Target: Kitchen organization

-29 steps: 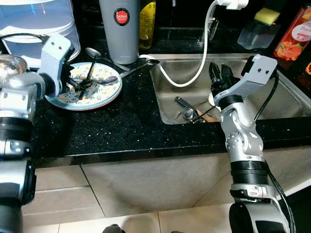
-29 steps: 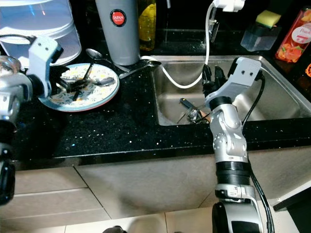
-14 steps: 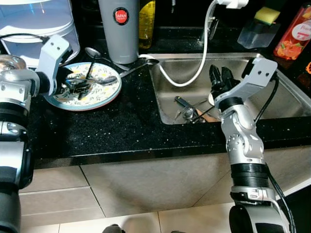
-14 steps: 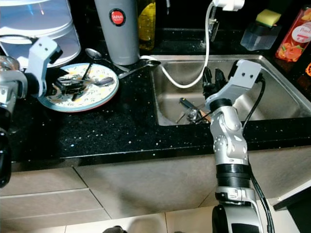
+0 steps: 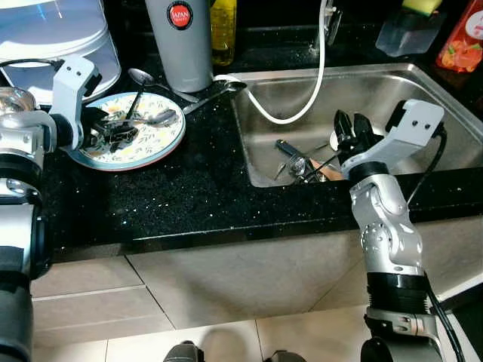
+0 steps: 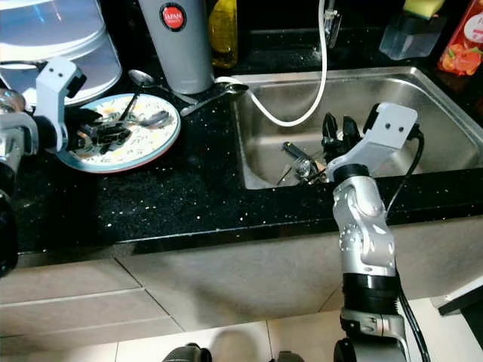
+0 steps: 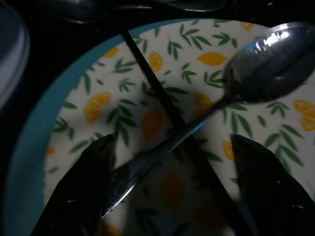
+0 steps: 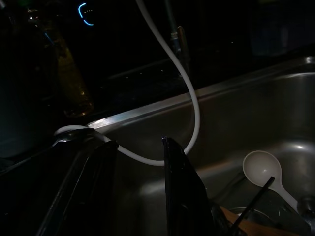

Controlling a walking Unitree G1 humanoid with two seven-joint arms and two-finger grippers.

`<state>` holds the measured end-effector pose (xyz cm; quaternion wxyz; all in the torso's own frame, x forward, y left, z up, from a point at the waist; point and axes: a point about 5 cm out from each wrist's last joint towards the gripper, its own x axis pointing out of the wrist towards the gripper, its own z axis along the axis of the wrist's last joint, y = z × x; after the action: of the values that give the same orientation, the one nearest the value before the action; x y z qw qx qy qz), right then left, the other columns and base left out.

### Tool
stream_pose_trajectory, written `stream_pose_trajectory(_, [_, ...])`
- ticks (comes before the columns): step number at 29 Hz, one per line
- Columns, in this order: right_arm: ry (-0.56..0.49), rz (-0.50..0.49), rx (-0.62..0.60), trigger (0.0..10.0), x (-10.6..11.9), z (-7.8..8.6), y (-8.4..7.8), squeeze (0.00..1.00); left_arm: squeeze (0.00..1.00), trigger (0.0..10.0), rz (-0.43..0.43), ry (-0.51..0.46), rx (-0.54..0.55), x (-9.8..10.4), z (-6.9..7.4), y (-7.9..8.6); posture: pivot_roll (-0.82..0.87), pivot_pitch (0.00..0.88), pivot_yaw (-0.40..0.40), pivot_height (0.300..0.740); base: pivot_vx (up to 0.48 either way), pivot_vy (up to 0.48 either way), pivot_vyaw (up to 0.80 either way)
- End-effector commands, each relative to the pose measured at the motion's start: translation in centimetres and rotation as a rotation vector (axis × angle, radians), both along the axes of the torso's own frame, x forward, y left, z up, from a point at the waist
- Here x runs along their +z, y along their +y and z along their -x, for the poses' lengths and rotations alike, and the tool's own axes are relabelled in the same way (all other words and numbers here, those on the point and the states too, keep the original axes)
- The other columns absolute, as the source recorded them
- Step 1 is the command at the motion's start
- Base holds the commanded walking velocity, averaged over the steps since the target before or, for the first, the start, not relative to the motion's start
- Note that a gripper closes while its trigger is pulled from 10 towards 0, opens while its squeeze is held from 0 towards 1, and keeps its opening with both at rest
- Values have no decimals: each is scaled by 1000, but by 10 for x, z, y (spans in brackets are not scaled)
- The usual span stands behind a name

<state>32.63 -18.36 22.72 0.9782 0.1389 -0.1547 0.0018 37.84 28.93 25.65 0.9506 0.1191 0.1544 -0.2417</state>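
Note:
A lemon-patterned plate (image 5: pixel 155 153) with a teal rim sits on the black counter at the left. On it lie a metal spoon (image 5: pixel 156 118) and a thin black stick (image 7: pixel 147 69). My left gripper (image 5: pixel 102 133) hovers low over the plate's left part and is open. The spoon's handle (image 7: pixel 147 160) lies between its fingers (image 7: pixel 91 182), untouched. My right gripper (image 5: pixel 352 130) is open over the front of the steel sink (image 5: pixel 423 79), holding nothing. Near it, in the sink, lie several utensils (image 5: pixel 300 161) and a white spoon (image 8: pixel 263 164).
A grey flask (image 5: pixel 181 41), an oil bottle (image 5: pixel 223 30) and a white water container (image 5: pixel 53 34) stand at the back. Two loose spoons (image 5: pixel 141 75) (image 5: pixel 219 89) lie by the flask. A white hose (image 5: pixel 302 113) hangs into the sink. A soap holder (image 5: pixel 407 30) is at the back right.
The camera has tilted a little. My left gripper has slid from the plate's middle toward its left side. My right gripper has drawn back toward the sink's front edge.

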Motion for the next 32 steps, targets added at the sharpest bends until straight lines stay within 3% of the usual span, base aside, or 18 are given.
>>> stream_pose_trajectory(1, [7, 5, -17, 10000, 0, 3, -5, 0, 0, 4745, 22, 125, -14, -31, 4, -4, 76, 145, 17, 740, 0, 0, 0])
stream_pose_trajectory(2, [8, 6, -20, 10000, 1, 3, -5, 0, 0, 3961, 35, 130, -14, -33, 4, -4, 76, 145, 17, 740, 0, 0, 0])
stream_pose_trajectory(4, [6, 10, -21, 10000, 3, 2, -7, 0, 0, 431, 61, 142, -28, -37, 6, -5, 77, 132, 10, 740, 0, 0, 0])
stream_pose_trajectory(7, [5, 12, -20, 10000, 5, 0, -7, 0, 0, 0, 66, 155, -54, -40, 6, -7, 85, 118, -2, 740, 0, 0, 0])
stream_pose_trajectory(15, [-7, 13, 11, 10000, 11, -9, 0, 0, 0, 0, 121, 156, -190, -36, 6, -22, 119, 87, -23, 740, 0, 0, 0])
stream_pose_trajectory(16, [-9, 12, 17, 10000, 11, -10, 2, 0, 0, 2000, 143, 158, -206, -36, 6, -24, 132, 76, -24, 740, 0, 0, 0])
stream_pose_trajectory(17, [-10, 9, 22, 10000, 11, -12, 4, 0, 0, 8000, 155, 160, -219, -36, 7, -25, 140, 69, -23, 740, 0, 0, 0])
stream_pose_trajectory(19, [-11, 6, 25, 10000, 11, -13, 5, 0, 0, 8000, 163, 162, -227, -36, 7, -26, 145, 66, -22, 740, 0, 0, 0])
stream_pose_trajectory(20, [-12, 5, 26, 10000, 11, -14, 6, 0, 0, 9373, 166, 162, -230, -36, 8, -26, 145, 66, -22, 740, 0, 0, 0])
stream_pose_trajectory(21, [-12, 5, 26, 10000, 11, -14, 6, 0, 0, 9373, 166, 162, -230, -36, 8, -26, 145, 66, -22, 740, 0, 0, 0])
stream_pose_trajectory(22, [-15, 0, 29, 10000, 12, -15, 7, 0, 0, 10000, 185, 159, -239, -36, 8, -27, 155, 57, -19, 740, 0, 0, 0])
stream_pose_trajectory(23, [-26, -15, 48, 10000, 13, -18, 13, 0, 0, 10000, 247, 100, -252, -28, 8, -32, 170, 43, -18, 740, 0, 0, 0])
stream_pose_trajectory(26, [-32, -21, 64, 10000, 14, -19, 16, 0, 0, 10000, 285, 55, -252, -21, 9, -37, 174, 39, -20, 740, 0, 0, 0])
stream_pose_trajectory(29, [-36, -22, 104, 10000, 15, -19, 23, 0, 0, 10000, 345, -46, -297, -2, 14, -54, 179, 35, -22, 740, 0, 0, 0])
stream_pose_trajectory(32, [-32, -28, 132, 10000, 14, -20, 29, 0, 0, 10000, 346, -111, -348, 9, 23, -69, 184, 32, -28, 740, 0, 0, 0])
